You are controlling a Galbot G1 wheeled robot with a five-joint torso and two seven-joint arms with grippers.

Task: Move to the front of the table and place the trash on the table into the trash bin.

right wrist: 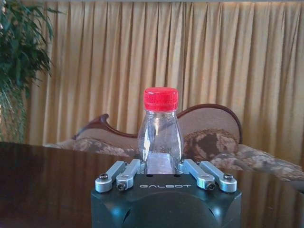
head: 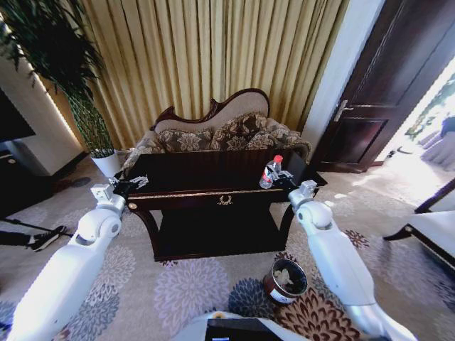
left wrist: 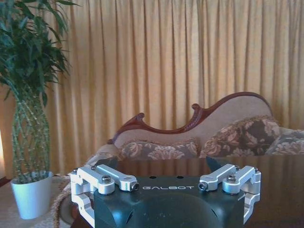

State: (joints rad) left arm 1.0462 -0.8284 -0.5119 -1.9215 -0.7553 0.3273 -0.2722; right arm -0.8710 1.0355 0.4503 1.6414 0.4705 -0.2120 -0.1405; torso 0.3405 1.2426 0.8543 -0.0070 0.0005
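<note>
The robot stands before the dark glossy surface (head: 213,174), both arms reaching forward to its front edge. The right pincer (head: 288,182) sits at the right end of that edge, with the clear bottle (head: 270,172) directly ahead of it. In the right wrist view the bottle (right wrist: 160,135) stands upright with its red cap on, its lower part between the linkage arms of the right pincer (right wrist: 161,173); the jaws look drawn in close on either side (whether they actually grip the bottle I cannot tell). The left pincer (head: 128,186) hovers at the left end of the front edge, and from its wrist camera the left pincer (left wrist: 166,183) is spread wide with nothing between its jaws. The trash bin (head: 286,281) rests on the patterned carpet beside the right arm, with pale crumpled scraps inside it.
</note>
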